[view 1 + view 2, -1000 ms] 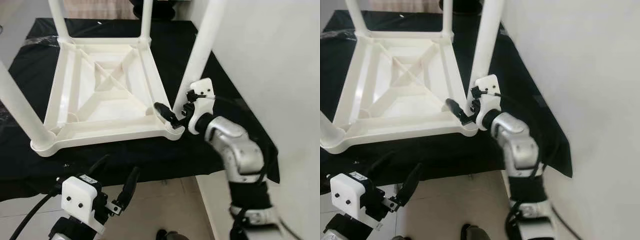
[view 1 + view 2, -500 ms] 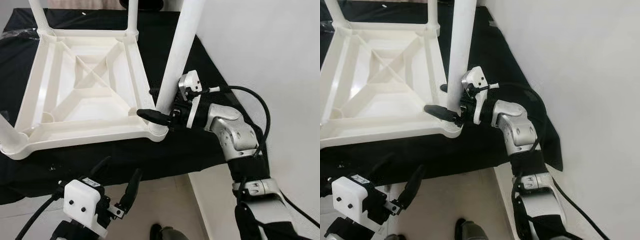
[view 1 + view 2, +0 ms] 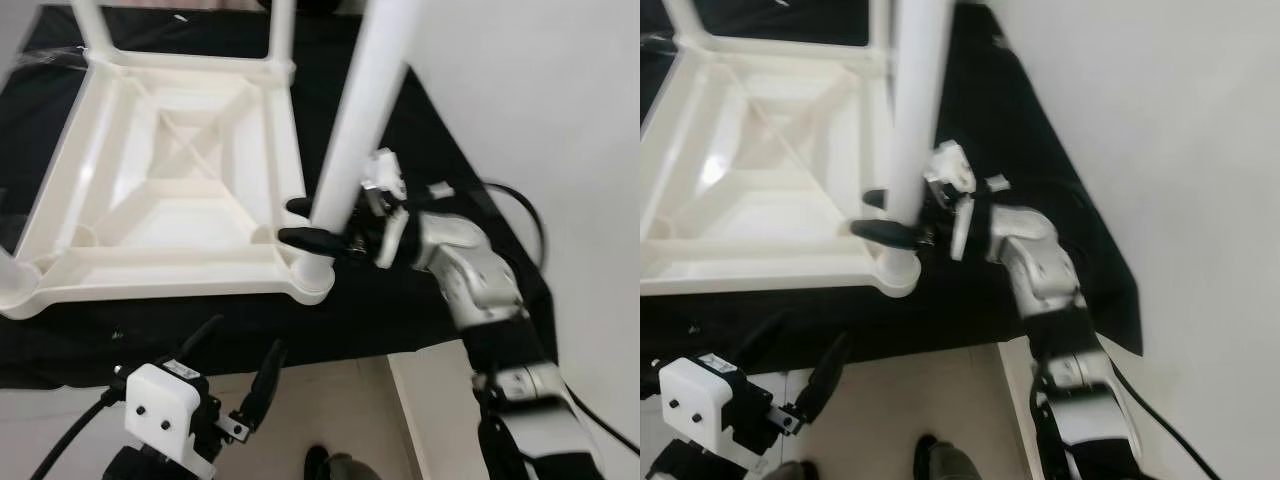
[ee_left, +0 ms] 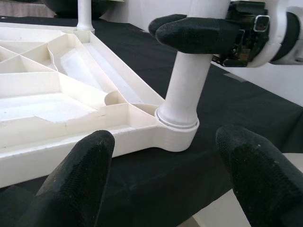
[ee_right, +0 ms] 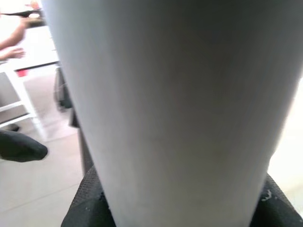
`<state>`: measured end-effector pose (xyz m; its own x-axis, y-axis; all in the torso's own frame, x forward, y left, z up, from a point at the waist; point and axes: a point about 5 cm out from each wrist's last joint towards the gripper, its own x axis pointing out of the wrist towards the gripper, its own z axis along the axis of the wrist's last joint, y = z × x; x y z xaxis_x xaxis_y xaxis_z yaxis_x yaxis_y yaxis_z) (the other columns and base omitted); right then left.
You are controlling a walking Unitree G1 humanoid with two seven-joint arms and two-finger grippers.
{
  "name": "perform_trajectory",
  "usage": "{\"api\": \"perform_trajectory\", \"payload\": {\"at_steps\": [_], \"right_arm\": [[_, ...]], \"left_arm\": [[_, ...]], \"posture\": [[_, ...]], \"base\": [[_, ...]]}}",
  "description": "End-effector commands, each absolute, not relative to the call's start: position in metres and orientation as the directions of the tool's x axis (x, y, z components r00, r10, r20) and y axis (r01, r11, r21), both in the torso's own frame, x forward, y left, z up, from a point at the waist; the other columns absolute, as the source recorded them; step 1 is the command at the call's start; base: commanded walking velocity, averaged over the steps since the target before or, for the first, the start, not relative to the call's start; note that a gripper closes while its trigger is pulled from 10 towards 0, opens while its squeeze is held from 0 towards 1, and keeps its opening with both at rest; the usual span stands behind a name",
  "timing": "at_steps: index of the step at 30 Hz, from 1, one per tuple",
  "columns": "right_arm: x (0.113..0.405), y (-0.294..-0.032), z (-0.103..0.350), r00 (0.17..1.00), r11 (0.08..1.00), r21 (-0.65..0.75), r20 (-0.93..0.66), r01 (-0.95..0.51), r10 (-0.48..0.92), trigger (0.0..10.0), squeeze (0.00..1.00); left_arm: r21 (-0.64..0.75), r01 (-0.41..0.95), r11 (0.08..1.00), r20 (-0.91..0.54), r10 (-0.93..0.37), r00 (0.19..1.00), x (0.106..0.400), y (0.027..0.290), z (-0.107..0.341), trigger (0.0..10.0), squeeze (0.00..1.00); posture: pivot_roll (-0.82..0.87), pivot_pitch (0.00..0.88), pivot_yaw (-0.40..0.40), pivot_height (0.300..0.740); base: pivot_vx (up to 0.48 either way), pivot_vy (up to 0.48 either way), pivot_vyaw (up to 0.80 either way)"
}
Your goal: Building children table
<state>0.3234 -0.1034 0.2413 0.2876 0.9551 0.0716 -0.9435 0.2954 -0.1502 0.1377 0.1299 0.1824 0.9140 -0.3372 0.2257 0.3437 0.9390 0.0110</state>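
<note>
— Where's the right gripper (image 3: 318,222) just now?

— Low on the near-right leg (image 3: 362,120) of the table, its two black fingers (image 3: 312,239) closed round the white tube, one either side, just above the corner socket (image 4: 177,126). From the right wrist the leg stands so close that it is a grey blur, with a little of the black fingers beside its foot.

— And the left one?

— The left gripper (image 3: 232,370) hangs low in front, over the pale floor (image 3: 330,400), fingers spread wide with nothing between them. It sits short of the table's edge, touching nothing.

— The table itself?

— The white plastic table (image 3: 160,190) lies upside down on a black cloth (image 3: 420,140), its ribbed underside up, like a shallow tray with cross-braces. I see nothing lying in those hollows. The held leg stands upright in the near-right corner socket; two far legs (image 3: 281,28) stand in theirs.

— Anything you can't make out?

— The tops of all the legs run out of the picture. The near-left corner is cut by the frame edge, so I can't tell how its leg sits. The head views are rather blurred. Whether the held leg is fully seated I can't say, though a ring shows at its foot in the socket.

— Any writing?

— None I can read. There's a white wall (image 3: 560,120) on the right, and a cable (image 3: 515,200) looping by the right arm.
</note>
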Motion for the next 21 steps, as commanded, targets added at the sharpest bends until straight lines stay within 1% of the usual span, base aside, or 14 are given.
{"api": "perform_trajectory", "payload": {"at_steps": [1, 2, 3, 4, 5, 6, 7, 8, 9, 10, 14, 17, 18, 21], "right_arm": [[0.322, -0.113, 0.223, 0.476, 0.474, -0.078, -0.002, -0.877, 0.879, 0.0, 0.0], [0.322, -0.113, 0.223, 0.476, 0.474, -0.078, -0.002, -0.877, 0.879, 0.0, 0.0], [0.323, -0.114, 0.218, 0.59, 0.587, -0.073, -0.019, -0.806, 0.807, 0.0, 0.0], [0.33, -0.13, 0.205, 0.879, 0.86, -0.184, -0.096, -0.477, 0.467, 0.0, 0.0], [0.33, -0.13, 0.205, 0.879, 0.86, -0.184, -0.096, -0.477, 0.467, 0.0, 0.0], [0.329, -0.145, 0.199, 0.983, 0.939, -0.296, -0.094, -0.178, 0.157, 0.0, 0.0], [0.329, -0.145, 0.199, 0.983, 0.939, -0.296, -0.094, -0.178, 0.157, 0.0, 0.0], [0.313, -0.137, 0.191, 0.988, 0.943, -0.3, -0.101, -0.144, 0.118, 0.0, 0.0], [0.298, -0.124, 0.187, 0.985, 0.953, -0.257, -0.093, -0.163, 0.144, 0.0, 0.0], [0.292, -0.112, 0.187, 0.974, 0.954, -0.2, -0.085, -0.223, 0.21, 0.0, 0.0], [0.295, -0.099, 0.192, 0.964, 0.957, -0.122, -0.068, -0.263, 0.256, 0.0, 0.0], [0.294, -0.09, 0.192, 0.951, 0.946, -0.104, -0.086, -0.306, 0.298, 0.0, 0.0], [0.292, -0.079, 0.192, 0.931, 0.927, -0.103, -0.1, -0.361, 0.351, 10.0, 0.0], [0.29, -0.073, 0.193, 0.92, 0.915, -0.11, -0.1, -0.388, 0.378, 10.0, 0.0]], "left_arm": [[0.0, 0.346, 0.938, 0.218, -0.338, 0.916, 0.138, 0.13, 0.18, 10.0, 0.0], [0.0, 0.346, 0.938, 0.218, -0.338, 0.916, 0.138, 0.13, 0.18, 10.0, 0.0], [0.001, 0.346, 0.938, 0.218, -0.338, 0.916, 0.138, 0.131, 0.18, 10.0, 0.0], [0.001, 0.346, 0.938, 0.217, -0.338, 0.916, 0.14, 0.132, 0.179, 10.0, 0.0], [0.001, 0.346, 0.938, 0.217, -0.338, 0.916, 0.14, 0.132, 0.179, 10.0, 0.0], [0.002, 0.346, 0.938, 0.217, -0.338, 0.916, 0.141, 0.134, 0.179, 10.0, 0.0], [0.002, 0.346, 0.938, 0.217, -0.338, 0.916, 0.141, 0.134, 0.179, 10.0, 0.0], [0.002, 0.347, 0.938, 0.218, -0.339, 0.915, 0.143, 0.134, 0.179, 10.0, 0.0], [0.002, 0.347, 0.938, 0.218, -0.34, 0.915, 0.144, 0.136, 0.178, 10.0, 0.0], [0.004, 0.347, 0.938, 0.219, -0.339, 0.915, 0.145, 0.136, 0.178, 10.0, 0.0], [0.006, 0.347, 0.938, 0.222, -0.34, 0.914, 0.148, 0.136, 0.177, 10.0, 0.0], [0.007, 0.346, 0.938, 0.222, -0.339, 0.914, 0.148, 0.136, 0.177, 10.0, 0.0], [0.008, 0.344, 0.939, 0.223, -0.337, 0.915, 0.148, 0.136, 0.177, 10.0, 0.0], [0.009, 0.343, 0.939, 0.224, -0.337, 0.915, 0.148, 0.136, 0.177, 10.0, 0.0]], "posture": [[0.06, 0.245, -0.145, 0.74], [0.06, 0.245, -0.145, 0.74], [0.06, 0.245, -0.145, 0.74], [0.04, 0.242, -0.138, 0.74], [0.04, 0.242, -0.138, 0.74], [0.04, 0.242, -0.138, 0.74], [0.04, 0.242, -0.138, 0.74], [0.06, 0.239, -0.13, 0.74], [0.05, 0.237, -0.126, 0.74], [0.04, 0.22, -0.113, 0.74], [0.05, 0.212, -0.119, 0.74], [0.05, 0.216, -0.122, 0.74], [0.05, 0.219, -0.127, 0.74], [0.05, 0.219, -0.127, 0.74]], "base": [[0.0, 0.0, 0.0], [0.0, 0.0, 0.0], [0.0, 0.0, 0.0], [0.0, 0.0, 0.0], [0.0, 0.0, 0.0], [0.0, 0.0, 0.0], [0.0, 0.0, 0.0], [0.0, 0.0, 0.0], [0.0, 0.0, 0.0], [0.0, 0.0, 0.0], [0.0, 0.0, 0.0], [0.0, 0.0, 0.0], [0.0, 0.0, 0.0], [0.0, 0.0, 0.0]]}}
